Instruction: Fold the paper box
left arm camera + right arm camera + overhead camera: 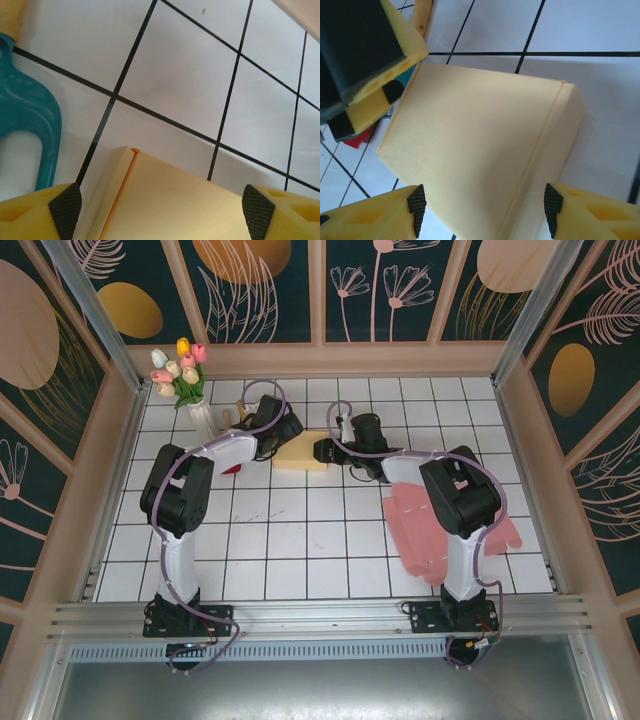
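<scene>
no legible text or labels anywhere

A white tiled worktop (300, 540) with a black grid sits inside dark wall panels (400, 290) painted with gold ovals and pink line-drawn flowers, held in a pale wooden frame (320, 358). An aluminium rail (320, 615) crosses the near edge.

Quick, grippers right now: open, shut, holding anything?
Left gripper: open, straddling the paper box, not gripping.
Right gripper: open around the paper box, not gripping.
</scene>
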Controlling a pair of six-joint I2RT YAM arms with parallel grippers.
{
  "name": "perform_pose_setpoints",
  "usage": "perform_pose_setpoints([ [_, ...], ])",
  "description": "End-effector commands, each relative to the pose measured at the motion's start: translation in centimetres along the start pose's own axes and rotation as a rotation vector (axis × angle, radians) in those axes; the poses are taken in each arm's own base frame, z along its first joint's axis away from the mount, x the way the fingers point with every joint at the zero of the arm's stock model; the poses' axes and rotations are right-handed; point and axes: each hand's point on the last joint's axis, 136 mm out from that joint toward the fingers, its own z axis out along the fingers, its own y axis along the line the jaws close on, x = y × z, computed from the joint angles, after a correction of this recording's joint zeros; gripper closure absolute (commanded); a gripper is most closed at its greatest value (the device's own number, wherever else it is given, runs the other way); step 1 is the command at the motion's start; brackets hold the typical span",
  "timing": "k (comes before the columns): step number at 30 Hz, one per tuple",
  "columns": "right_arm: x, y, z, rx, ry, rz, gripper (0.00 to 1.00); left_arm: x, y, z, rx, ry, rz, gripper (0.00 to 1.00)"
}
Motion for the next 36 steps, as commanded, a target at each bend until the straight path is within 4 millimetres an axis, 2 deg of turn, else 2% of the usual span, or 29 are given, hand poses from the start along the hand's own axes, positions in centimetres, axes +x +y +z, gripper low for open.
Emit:
perform_pose_setpoints([
  [1,-1.7,-0.4,-3.4,0.103,-0.095,-0.052,0.34,-2.0,-0.6,-2.6,-0.003,-0.043,0.025,0.14],
  [6,-1.2,-3.0,-9.0,0.364,-0.171,-0.045,0.34,-3.2,-1.1,-8.3,0.094,-0.109,0.058,0.15],
  [8,-0.5,-4.2,-11.4,0.456,-0.176,-0.032,0.34,-3.1,-0.8,-11.7,0.140,-0.148,0.090,0.16],
  [10,0.1,-3.8,-13.2,0.493,-0.175,-0.084,0.34,-2.2,0.1,-14.3,0.170,-0.161,0.129,0.16],
  [12,-0.2,-3.1,-15.0,0.505,-0.170,-0.163,0.33,-0.4,1.9,-16.5,0.185,-0.156,0.169,0.16],
  [15,-2.0,-0.9,-17.3,0.489,-0.148,-0.316,0.32,1.2,4.2,-20.2,0.215,-0.173,0.169,0.16],
  [17,-3.2,1.5,-18.3,0.435,-0.109,-0.503,0.30,2.1,4.8,-22.9,0.288,-0.173,0.145,0.16],
  [19,-3.2,3.3,-18.8,0.373,-0.033,-0.694,0.29,3.0,5.6,-25.3,0.322,-0.164,0.168,0.16],
  [21,-2.2,4.1,-19.2,0.315,0.081,-0.910,0.27,3.3,7.3,-27.2,0.301,-0.193,0.200,0.15],
  [22,-1.0,4.1,-19.2,0.275,0.161,-1.036,0.25,3.2,8.5,-27.9,0.279,-0.218,0.182,0.16],
  [25,2.1,1.4,-19.5,0.250,0.403,-1.296,0.21,4.2,9.2,-28.9,0.363,-0.252,0.144,0.16],
  [27,4.1,-0.3,-19.6,0.218,0.572,-1.373,0.20,4.9,9.1,-29.0,0.416,-0.252,0.132,0.15],
  [28,4.6,-2.1,-19.9,0.223,0.657,-1.369,0.20,5.3,9.3,-28.7,0.427,-0.246,0.126,0.15],
  [30,5.7,-3.7,-19.9,0.183,0.784,-1.388,0.20,5.9,9.5,-28.0,0.435,-0.234,0.119,0.15],
  [36,5.1,-8.3,-18.1,0.139,0.969,-1.445,0.20,7.7,10.2,-25.0,0.398,-0.157,0.126,0.14],
])
